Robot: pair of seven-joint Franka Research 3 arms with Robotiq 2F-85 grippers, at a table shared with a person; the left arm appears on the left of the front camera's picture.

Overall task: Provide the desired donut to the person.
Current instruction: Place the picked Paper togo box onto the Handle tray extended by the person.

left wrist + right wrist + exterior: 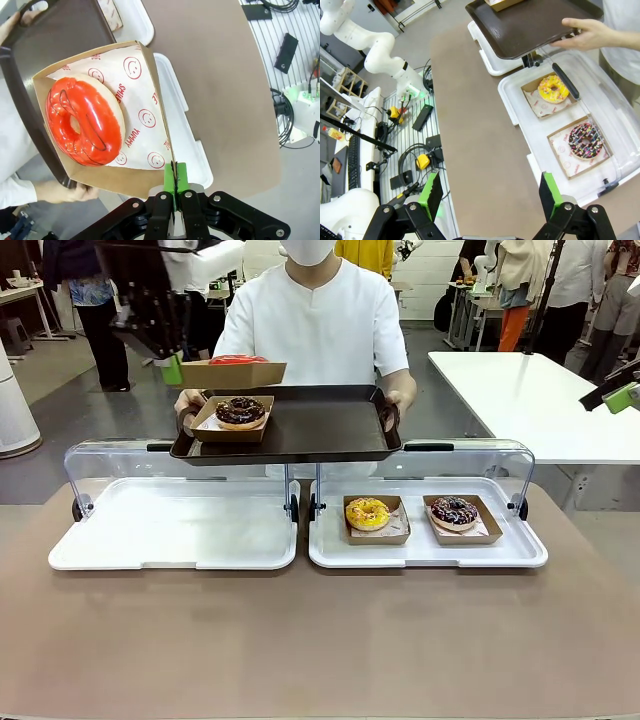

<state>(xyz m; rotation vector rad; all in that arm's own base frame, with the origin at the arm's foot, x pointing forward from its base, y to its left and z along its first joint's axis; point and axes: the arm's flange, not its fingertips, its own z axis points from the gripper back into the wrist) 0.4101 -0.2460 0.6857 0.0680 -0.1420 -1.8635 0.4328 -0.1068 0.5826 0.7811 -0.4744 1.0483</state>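
Observation:
My left gripper (174, 173) is shut on the rim of a cardboard tray (145, 65) that holds a red-glazed donut (85, 120). In the front view the left gripper (173, 370) holds that red donut (237, 360) in the air, above the left end of a dark serving tray (320, 430). The person (315, 320) in the white shirt holds the serving tray by both ends. A chocolate donut (240, 412) in its own cardboard tray sits on it. My right gripper (490, 195) stands open over the brown table, and shows at the far right (622, 396).
Two white display trays with raised clear lids lie on the table. The left one (170, 530) has nothing in it. The right one (430, 550) holds a yellow donut (367, 513) and a sprinkled chocolate donut (454, 511). A white table (530, 390) stands at the back right.

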